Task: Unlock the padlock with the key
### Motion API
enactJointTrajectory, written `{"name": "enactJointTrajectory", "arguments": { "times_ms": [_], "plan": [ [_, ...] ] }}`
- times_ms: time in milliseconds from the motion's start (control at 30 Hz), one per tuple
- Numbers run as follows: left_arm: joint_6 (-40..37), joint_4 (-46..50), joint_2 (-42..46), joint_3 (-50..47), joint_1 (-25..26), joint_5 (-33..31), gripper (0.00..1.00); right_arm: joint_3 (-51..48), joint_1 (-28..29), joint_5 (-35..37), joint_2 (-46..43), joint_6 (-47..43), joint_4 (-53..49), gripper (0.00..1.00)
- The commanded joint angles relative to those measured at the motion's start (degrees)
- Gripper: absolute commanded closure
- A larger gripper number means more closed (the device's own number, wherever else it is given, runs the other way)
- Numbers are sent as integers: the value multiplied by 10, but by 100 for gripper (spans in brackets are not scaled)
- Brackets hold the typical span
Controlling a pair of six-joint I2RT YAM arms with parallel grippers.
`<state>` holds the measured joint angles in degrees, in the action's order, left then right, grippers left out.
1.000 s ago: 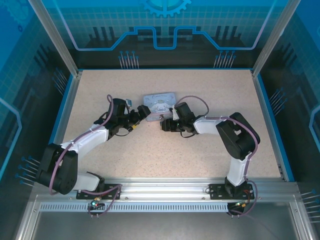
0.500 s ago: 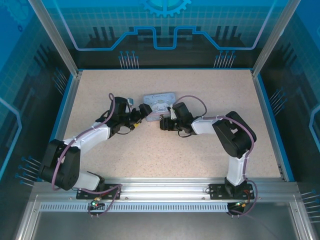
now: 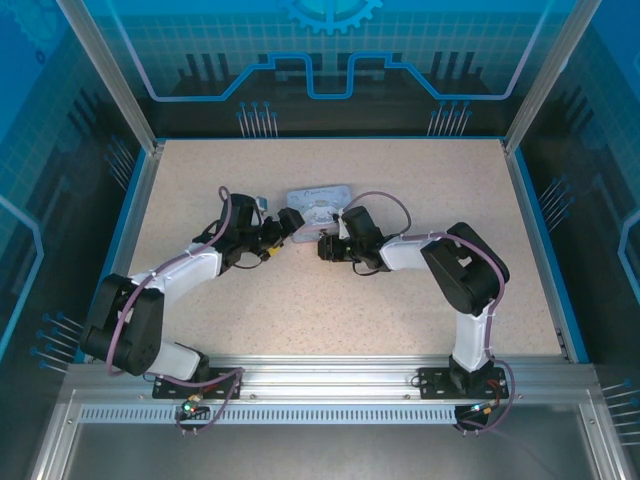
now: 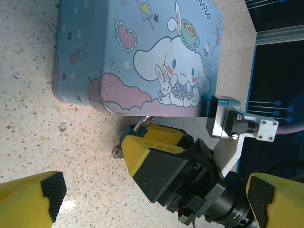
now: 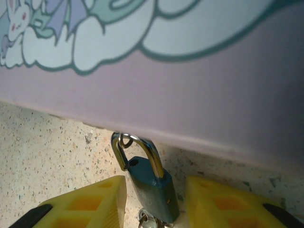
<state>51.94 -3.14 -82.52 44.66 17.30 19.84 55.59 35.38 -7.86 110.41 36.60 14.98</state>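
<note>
Where padlock [image 5: 153, 187] hangs from tin [image 5: 190, 95], right pincer [image 5: 156, 209] straddling it

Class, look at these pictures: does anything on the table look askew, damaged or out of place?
Nothing looks damaged or spilled. The padlock leans askew, its shackle hooked at the edge of the tin, between the fingers of the right gripper.

White-and-black arms [image 3: 185, 268], purple cables [image 3: 118, 318], black-tipped yellow fingers [image 5: 223, 204].

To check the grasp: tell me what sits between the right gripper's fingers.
The padlock, hooked at the tin's edge, stands between the right gripper's fingers in the right wrist view.
</note>
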Motion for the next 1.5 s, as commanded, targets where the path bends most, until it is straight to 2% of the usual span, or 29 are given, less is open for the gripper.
{"name": "enactJointTrajectory", "arguments": {
  "times_ms": [0,433,833,1233,1467],
  "plan": [
    [5,-13,-5,21,-6,17,1,-12,18,-4,27,12,2,64],
    [13,-21,-10,22,-8,19,1,-24,18,1,26,10,1,67],
    [14,-23,-13,26,-8,20,1,-39,15,1,19,8,1,77],
    [4,-12,-10,33,-8,4,1,-49,6,-2,-5,11,1,100],
    [-15,7,5,35,-7,-18,1,-90,-10,-12,-24,30,34,100]
  ]
}}
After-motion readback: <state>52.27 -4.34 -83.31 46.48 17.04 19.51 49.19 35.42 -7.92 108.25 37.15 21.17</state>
